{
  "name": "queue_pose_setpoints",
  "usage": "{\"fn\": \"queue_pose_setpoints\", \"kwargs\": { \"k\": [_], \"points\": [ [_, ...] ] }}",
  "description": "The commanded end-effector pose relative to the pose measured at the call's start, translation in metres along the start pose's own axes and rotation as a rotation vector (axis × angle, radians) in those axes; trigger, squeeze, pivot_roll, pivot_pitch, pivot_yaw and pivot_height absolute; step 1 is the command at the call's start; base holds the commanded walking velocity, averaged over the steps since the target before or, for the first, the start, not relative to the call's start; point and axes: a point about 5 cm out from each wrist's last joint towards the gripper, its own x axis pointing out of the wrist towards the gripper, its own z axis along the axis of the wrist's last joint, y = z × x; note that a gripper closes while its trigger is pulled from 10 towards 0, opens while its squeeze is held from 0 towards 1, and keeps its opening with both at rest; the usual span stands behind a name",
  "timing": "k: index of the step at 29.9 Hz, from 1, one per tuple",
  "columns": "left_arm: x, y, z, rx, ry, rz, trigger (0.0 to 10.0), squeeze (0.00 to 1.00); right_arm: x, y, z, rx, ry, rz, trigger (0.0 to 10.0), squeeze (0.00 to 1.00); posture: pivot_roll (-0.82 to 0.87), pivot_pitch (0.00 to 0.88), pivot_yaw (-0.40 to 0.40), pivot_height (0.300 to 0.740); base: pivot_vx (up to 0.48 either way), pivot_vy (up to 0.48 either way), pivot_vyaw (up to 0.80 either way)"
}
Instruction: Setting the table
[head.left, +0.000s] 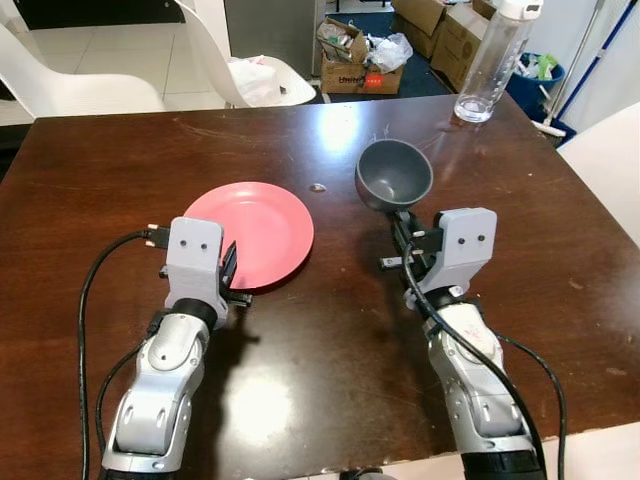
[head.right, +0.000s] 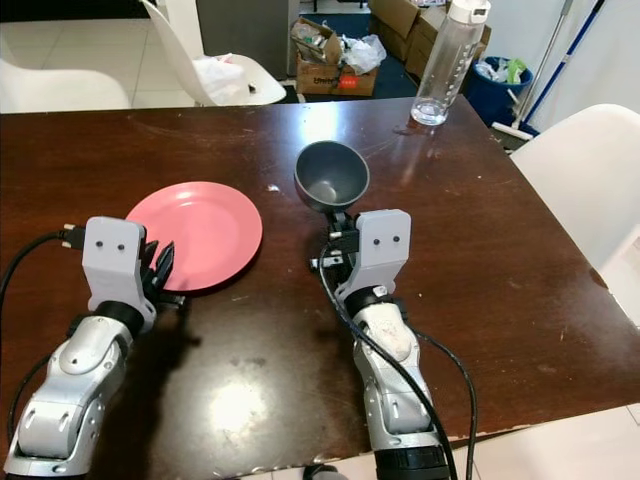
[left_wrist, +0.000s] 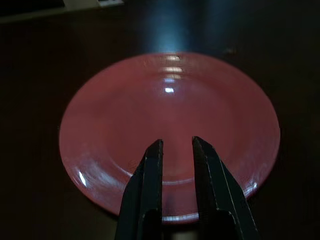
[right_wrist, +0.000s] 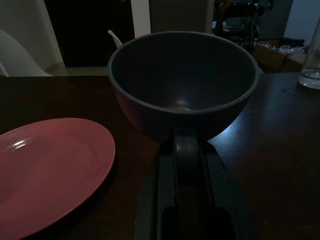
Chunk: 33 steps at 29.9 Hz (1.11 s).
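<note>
— Dark brown wood, that tabletop (head.left: 300, 350), with a glare patch near the far edge. What sits on it?

— A pink plate (head.left: 255, 232) lies flat toward nine o'clock of the middle, and a grey bowl (head.left: 394, 175) is held up above the table toward one o'clock of it, the two well apart. A clear water bottle (head.left: 492, 58) stands upright at the far corner, around one o'clock.

— Where is the left gripper (head.left: 229, 278)?

— At the plate's near rim, about eight o'clock of the plate. In the left wrist view its fingers (left_wrist: 148, 170) are slightly parted and reach over the rim onto the plate's near part; I cannot tell whether they touch it.

— And the right gripper (head.left: 402, 228)?

— It is at the bowl's near side, six o'clock of it. The right wrist view shows the fingers pressed together with the bowl's near wall pinched between them, and the bowl looks tipped toward the arm, its mouth facing up and back toward the arm.

— Anything beyond the tabletop?

— White chairs (head.left: 245, 60) at the far side around eleven o'clock, another white seat at three o'clock, cardboard boxes (head.left: 360, 70) with bags on the floor past the far edge, and a blue bin (head.left: 535, 85) behind the bottle.
</note>
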Motion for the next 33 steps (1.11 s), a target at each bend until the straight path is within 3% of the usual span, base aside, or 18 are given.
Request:
{"fn": "queue_pose_setpoints", "kwargs": {
  "k": [1,9,11,26,33],
  "points": [
    [-0.004,0.000,-0.004,-0.012,0.034,-0.015,10.0,0.00,-0.003,0.001,-0.005,-0.009,0.024,-0.002,10.0,0.00,0.02,0.110,0.038,0.740,0.000,0.000,0.00],
    [-0.009,0.017,-0.003,0.003,0.015,0.039,10.0,0.00,-0.003,0.003,-0.014,-0.011,0.052,-0.023,10.0,0.00,0.01,0.096,0.044,0.740,0.000,0.000,0.00],
    [-0.006,0.025,-0.006,-0.017,0.008,0.098,10.0,0.00,-0.005,0.008,-0.018,-0.007,0.064,-0.003,10.0,0.00,0.02,0.085,0.039,0.740,0.000,0.000,0.00],
    [-0.007,0.020,-0.011,0.001,0.017,0.098,10.0,0.00,-0.002,0.011,-0.022,-0.017,0.074,0.023,10.0,0.00,0.03,0.062,0.033,0.740,0.000,0.000,0.00],
    [-0.007,0.023,-0.013,0.008,0.019,0.102,10.0,0.00,-0.002,0.011,-0.023,-0.011,0.074,0.018,10.0,0.00,0.02,0.054,0.029,0.740,-0.289,0.000,0.00]
  ]
}}
